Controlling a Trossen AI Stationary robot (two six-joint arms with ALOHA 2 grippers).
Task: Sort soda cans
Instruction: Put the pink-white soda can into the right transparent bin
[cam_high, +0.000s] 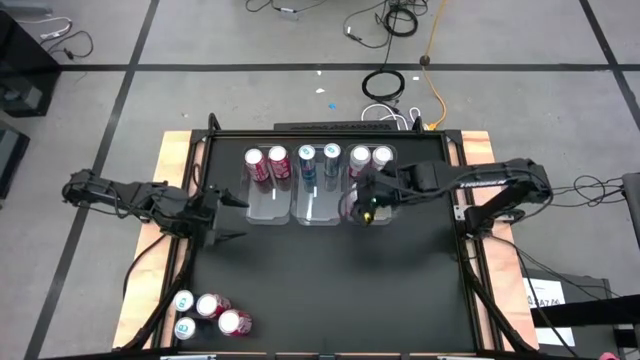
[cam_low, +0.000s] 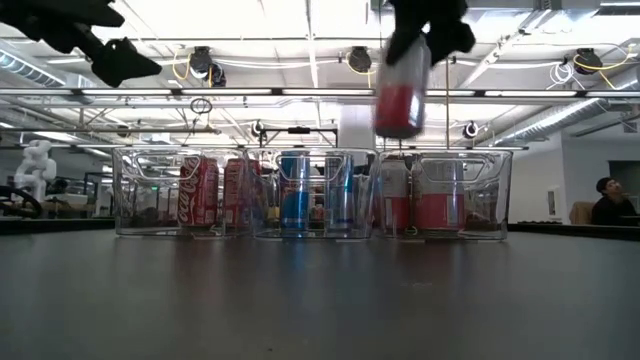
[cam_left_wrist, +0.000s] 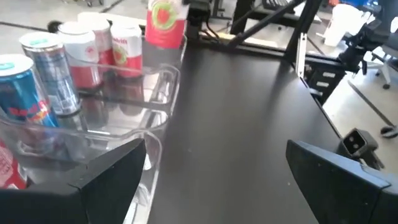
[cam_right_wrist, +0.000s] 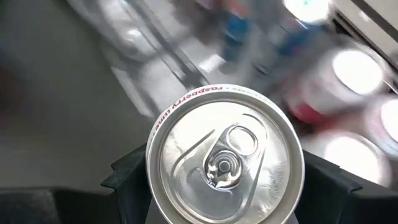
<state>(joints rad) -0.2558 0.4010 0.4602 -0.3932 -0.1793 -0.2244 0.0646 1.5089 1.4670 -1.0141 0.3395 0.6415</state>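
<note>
Soda cans (cam_high: 268, 164) are being kept in three clear bins (cam_high: 312, 205); one pink can (cam_low: 402, 92) is being held aloft above the right bin by the right gripper (cam_high: 368, 205). The left gripper (cam_high: 228, 218) is being held wide apart, empty.

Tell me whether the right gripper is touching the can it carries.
Touching. The right wrist view shows the right gripper with dark fingers pressed against both sides of the pink can.

Shiny metal can (cam_right_wrist: 225, 160), clear plastic bins (cam_low: 180, 190), matt table (cam_high: 330, 280)
</note>
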